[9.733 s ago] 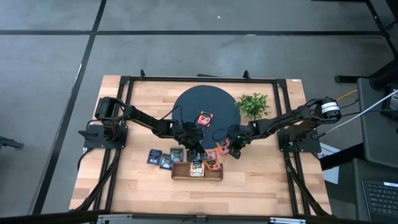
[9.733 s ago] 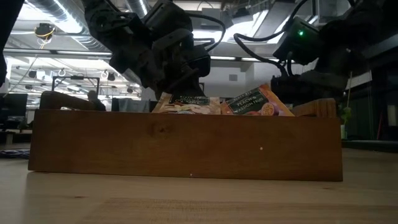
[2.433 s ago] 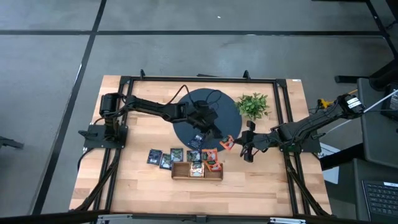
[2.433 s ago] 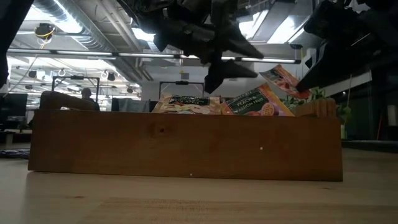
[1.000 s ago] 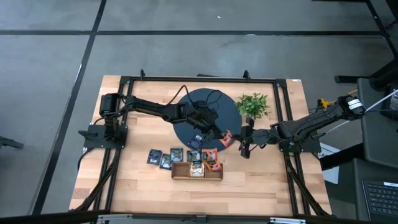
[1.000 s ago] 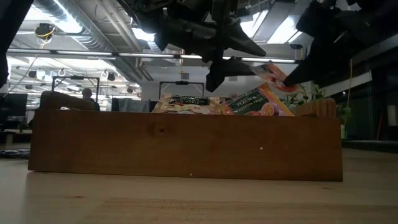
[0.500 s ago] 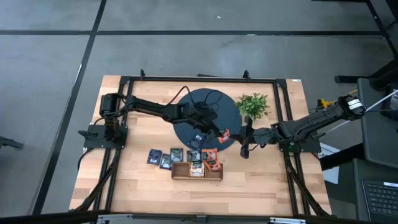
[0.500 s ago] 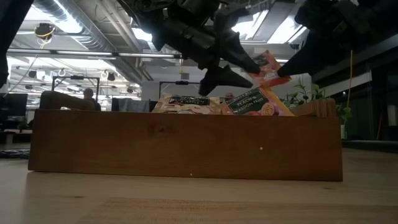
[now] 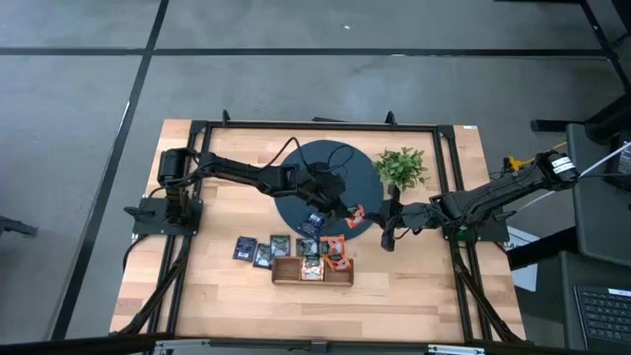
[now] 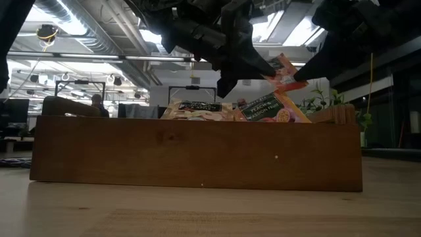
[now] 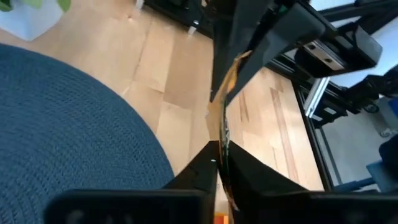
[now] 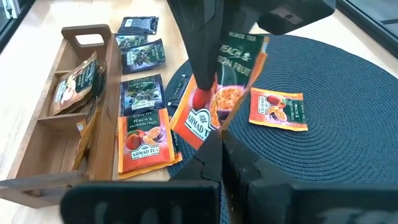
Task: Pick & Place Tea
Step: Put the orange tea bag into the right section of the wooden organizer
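Observation:
An orange-red tea sachet (image 9: 355,212) hangs in the air over the near right rim of the round dark mat (image 9: 296,168). My left gripper (image 9: 346,209) is shut on it from the table's left, my right gripper (image 9: 368,216) from the right. A second orange sachet (image 12: 277,110) lies flat on the mat. Dark sachets (image 9: 264,254) and an orange one (image 9: 333,247) lie flat on the table by the far side of the wooden tray (image 9: 296,277). Beige and orange sachets (image 10: 266,108) lean in its compartments. My left gripper pinches the sachet's two faces between its fingers at one edge (image 11: 222,138). The fingers slant down from the table's left. The sachet stands on edge, clear of the mat. My right gripper pinches the sachet's opposite edge (image 12: 213,122) between its two fingers, slanting down from the table's right. The sachet stands tilted in front of the fingers, lifted clear, its printed face showing in the right wrist view.
A leafy green plant (image 9: 400,166) stands at the mat's far right, just beyond my right arm. Bare wooden table (image 9: 424,286) lies to the near right and near left of the tray. A black frame (image 9: 446,177) runs around the table top.
My left gripper, open around the sachet a second ago, has shut on it. My right gripper has kept its hold, and the sachet has come up a little toward the left gripper.

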`<state>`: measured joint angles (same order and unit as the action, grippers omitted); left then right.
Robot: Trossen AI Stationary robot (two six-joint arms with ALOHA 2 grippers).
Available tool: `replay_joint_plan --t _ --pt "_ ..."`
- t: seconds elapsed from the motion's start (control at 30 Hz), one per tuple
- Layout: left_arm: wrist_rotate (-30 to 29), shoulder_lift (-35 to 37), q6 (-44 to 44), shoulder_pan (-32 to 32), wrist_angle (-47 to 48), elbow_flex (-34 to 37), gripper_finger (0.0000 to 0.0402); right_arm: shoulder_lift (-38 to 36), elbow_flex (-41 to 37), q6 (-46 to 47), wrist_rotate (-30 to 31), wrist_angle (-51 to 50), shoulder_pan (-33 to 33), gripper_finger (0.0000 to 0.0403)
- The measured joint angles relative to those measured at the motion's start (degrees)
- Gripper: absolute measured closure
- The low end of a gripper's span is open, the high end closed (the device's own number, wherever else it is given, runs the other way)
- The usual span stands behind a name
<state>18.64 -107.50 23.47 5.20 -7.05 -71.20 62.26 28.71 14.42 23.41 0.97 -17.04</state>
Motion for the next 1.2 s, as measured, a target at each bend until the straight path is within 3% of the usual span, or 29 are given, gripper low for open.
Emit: replay_joint_plan --t 0.13,0.27,0.57,0.7,0.93,1.2 --pt "1.1 0.0 -0.7 -0.5 -0.1 0.0 0.0396 0.0 0.0 -0.1 -0.3 0.0 0.0 0.0387" --pt "6.7 0.0 -0.7 -0.7 0.0 0.0 0.0398 0.0 0.0 0.0 -1.4 -0.5 0.0 0.0351" --pt "14.3 0.3 -0.3 -2.8 2.4 0.0 0.0399 0.0 0.0 0.3 -15.3 -1.7 0.0 0.0242" --pt "17.2 0.3 -0.3 -5.3 3.3 0.0 0.0398 0.0 0.0 0.4 -17.1 -1.7 0.0 0.0220" --pt "16.5 0.4 -2.0 -10.2 8.3 0.0 0.0397 0.0 0.0 0.5 -17.1 -1.7 0.0 0.0214" --pt "5.5 0.4 -1.9 -13.5 10.3 0.0 0.0398 0.0 0.0 3.6 -16.8 -1.1 0.0 0.0214"
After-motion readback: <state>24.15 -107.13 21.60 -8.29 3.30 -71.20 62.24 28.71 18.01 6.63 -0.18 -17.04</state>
